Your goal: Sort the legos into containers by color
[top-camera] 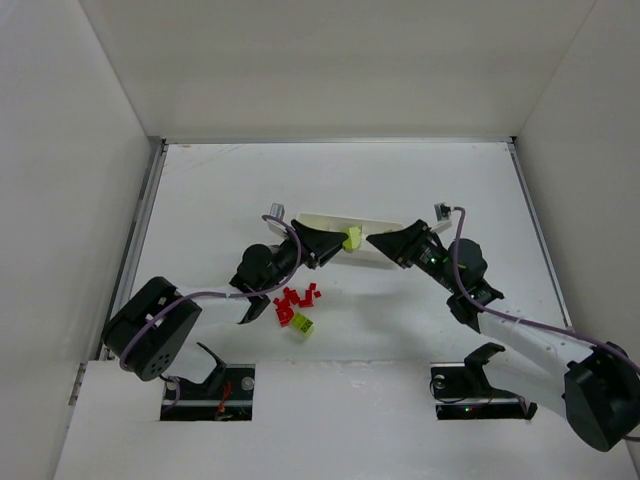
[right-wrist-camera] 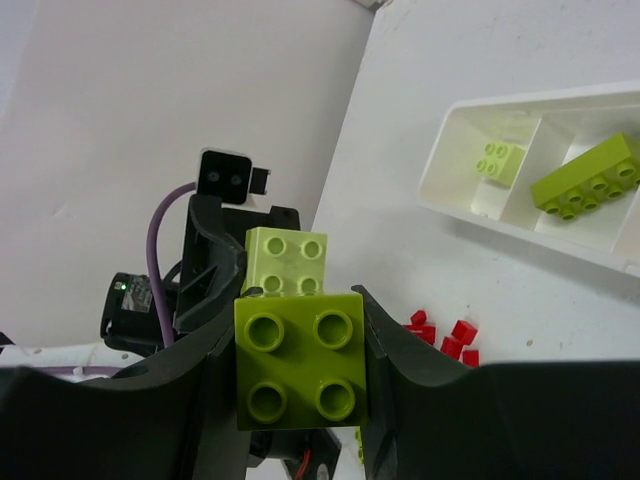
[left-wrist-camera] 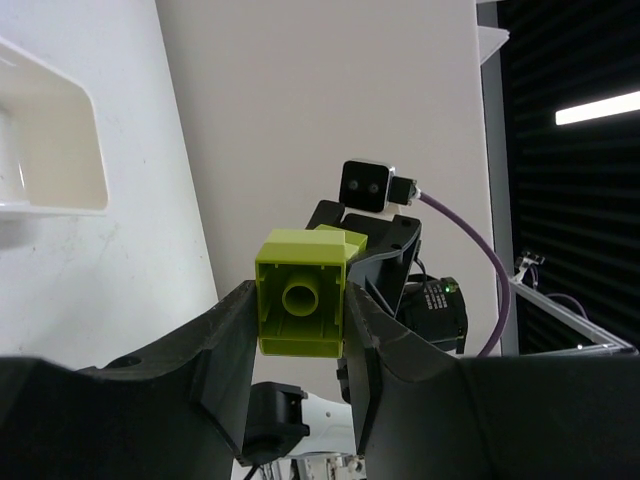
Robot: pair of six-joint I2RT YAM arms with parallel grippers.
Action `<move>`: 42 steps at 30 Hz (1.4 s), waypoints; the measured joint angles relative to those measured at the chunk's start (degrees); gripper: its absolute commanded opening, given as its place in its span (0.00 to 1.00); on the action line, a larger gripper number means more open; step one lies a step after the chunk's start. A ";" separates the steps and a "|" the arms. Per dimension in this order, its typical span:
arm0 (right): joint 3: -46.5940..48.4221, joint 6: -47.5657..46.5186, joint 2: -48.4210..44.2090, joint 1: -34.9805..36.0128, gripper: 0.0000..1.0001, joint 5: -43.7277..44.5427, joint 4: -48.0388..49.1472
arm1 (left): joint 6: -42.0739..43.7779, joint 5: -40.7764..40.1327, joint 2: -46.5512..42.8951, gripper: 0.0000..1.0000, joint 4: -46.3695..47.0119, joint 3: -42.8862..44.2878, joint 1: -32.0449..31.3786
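1. We see the left gripper pinching a square green brick between its two fingers, with the brick's hollow underside facing the left wrist camera.
2. The right gripper is closed on a second green brick, a two-by-two piece with its four studs facing the right wrist camera.
3. The two grippers face each other tip to tip above the near edge of the white tray, and the two held bricks meet between them, overlapping with an offset. We cannot tell whether they are locked together.
4. In the tray, a pale green two-by-two brick lies in the end compartment, and a long lime-green brick lies aslant in the compartment beside it.
5. The red bricks sit in a loose cluster on the table, near the tray and beside the left arm.
6. One more lime-green brick lies on the table just beside the red cluster, on its near side.
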 measured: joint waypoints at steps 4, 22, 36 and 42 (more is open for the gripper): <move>-0.04 -0.02 -0.07 1.62 0.37 0.15 0.02 | 0.00 -0.07 -0.37 0.13 -0.09 -0.02 -0.31; 5.40 -11.06 21.79 19.71 0.63 21.33 -20.59 | 0.15 -1.81 -5.64 0.14 0.09 -3.26 4.59; 5.90 -15.89 -0.22 20.04 0.86 26.03 -26.21 | 0.50 -1.20 -5.05 0.15 -0.35 -5.38 5.44; 4.35 -15.13 -10.40 12.07 0.89 19.89 -14.47 | 0.48 -0.63 -5.05 0.15 -0.37 -5.38 3.65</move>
